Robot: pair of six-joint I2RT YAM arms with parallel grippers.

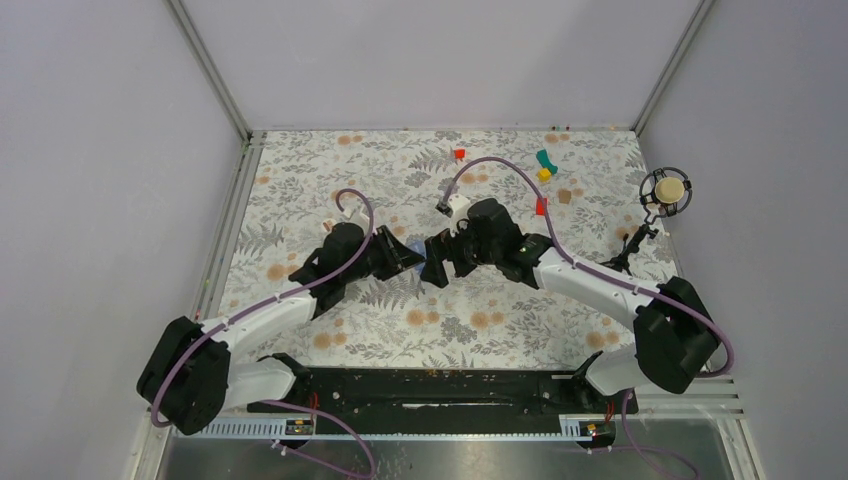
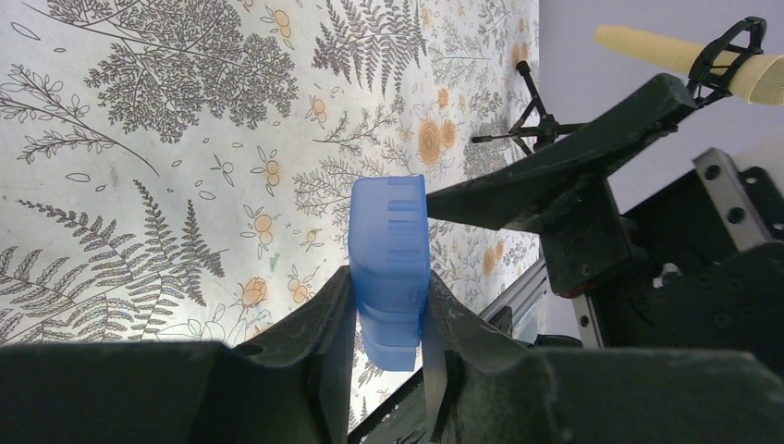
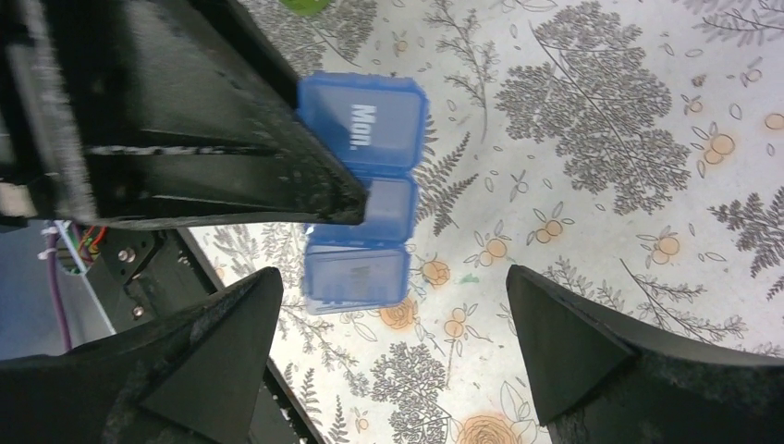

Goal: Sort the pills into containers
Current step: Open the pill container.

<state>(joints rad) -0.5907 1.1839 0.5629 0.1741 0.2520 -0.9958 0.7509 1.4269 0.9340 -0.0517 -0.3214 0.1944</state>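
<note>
L gripper (image 2: 388, 294) clamped on the blue pill box (image 2: 389, 231), jaws pinching its flat faces across the middle compartment, approx mid-table (image 1: 480, 300). R gripper (image 3: 388, 277) jaws spread wide, nothing held, nose-to-nose w/ the L one, one finger just beside the box; contact unclear. "Mon." lid faces the R cam. Coloured blocks (image 1: 545, 168) toward the back, centre to right.

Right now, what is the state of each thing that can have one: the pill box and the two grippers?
pill box: visible lids closed, clamped in the left gripper
left gripper: shut on the pill box
right gripper: wide open, holding nothing
</note>
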